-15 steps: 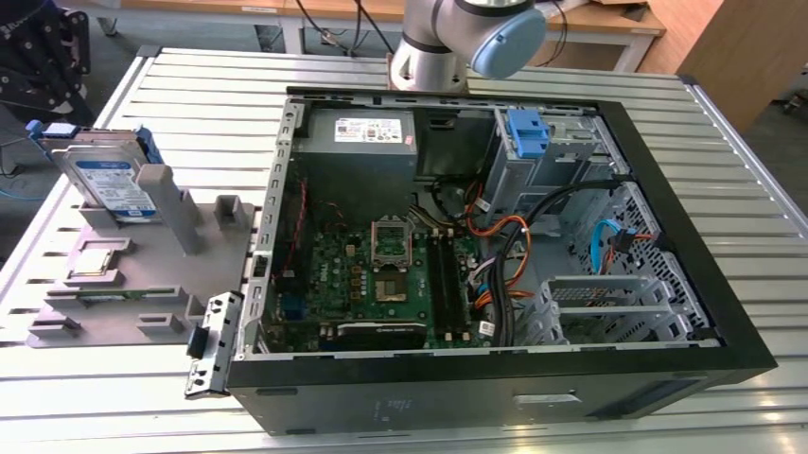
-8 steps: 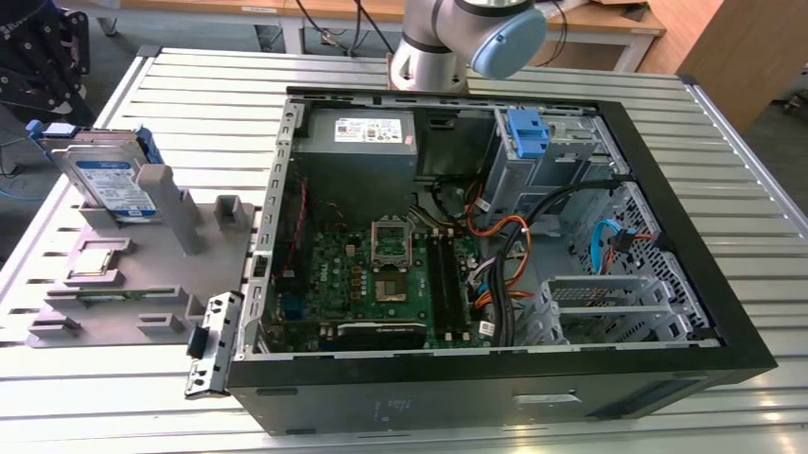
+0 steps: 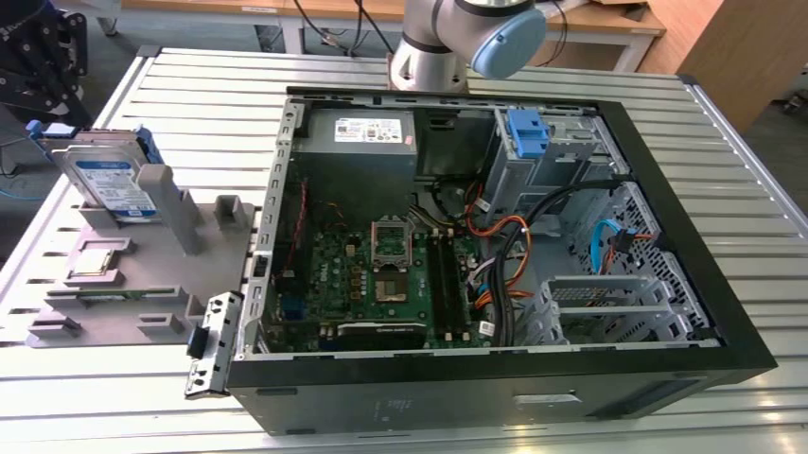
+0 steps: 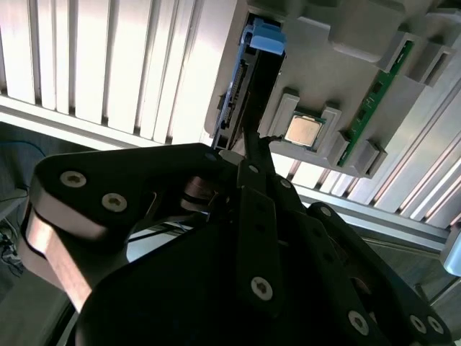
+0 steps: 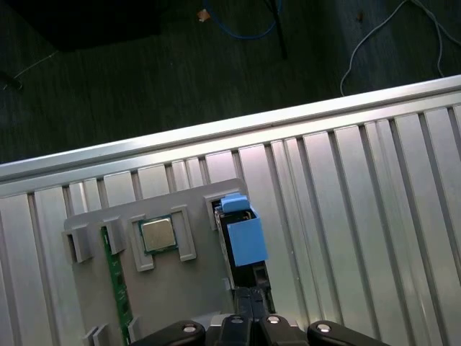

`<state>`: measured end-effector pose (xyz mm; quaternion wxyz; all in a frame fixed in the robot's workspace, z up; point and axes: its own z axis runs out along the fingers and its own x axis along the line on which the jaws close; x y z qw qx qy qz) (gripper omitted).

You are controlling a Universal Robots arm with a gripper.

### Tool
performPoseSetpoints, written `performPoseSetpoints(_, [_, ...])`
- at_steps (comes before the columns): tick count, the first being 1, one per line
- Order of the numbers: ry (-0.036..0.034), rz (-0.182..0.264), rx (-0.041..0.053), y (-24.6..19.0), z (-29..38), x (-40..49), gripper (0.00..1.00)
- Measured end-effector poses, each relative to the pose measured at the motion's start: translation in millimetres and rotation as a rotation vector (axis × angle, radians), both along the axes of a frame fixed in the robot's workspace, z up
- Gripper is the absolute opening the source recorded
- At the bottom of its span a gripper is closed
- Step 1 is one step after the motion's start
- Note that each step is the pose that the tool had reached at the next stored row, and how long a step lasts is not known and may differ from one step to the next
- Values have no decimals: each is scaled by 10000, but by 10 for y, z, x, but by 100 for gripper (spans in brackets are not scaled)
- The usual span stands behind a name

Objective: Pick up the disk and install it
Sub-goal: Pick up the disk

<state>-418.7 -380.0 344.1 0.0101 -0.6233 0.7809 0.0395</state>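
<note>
Just ahead of the pressed-together fingers (image 5: 244, 303), the disk (image 5: 243, 241) stands upright

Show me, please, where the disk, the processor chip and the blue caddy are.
the disk (image 3: 109, 183), exterior view, on its white label.
the processor chip (image 5: 157, 234), first wrist view, on its metal top.
the blue caddy (image 3: 528, 132), exterior view, on its blue plastic.

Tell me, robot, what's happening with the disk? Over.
Gripper near the flat silver metal disk with blue rails. Disk upright in the grey plastic holder, not installed. Nothing between them.
</note>
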Motion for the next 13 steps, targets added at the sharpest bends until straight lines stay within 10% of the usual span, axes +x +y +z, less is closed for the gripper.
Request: performPoseSetpoints(13, [3,1,41,0,-34,1,11])
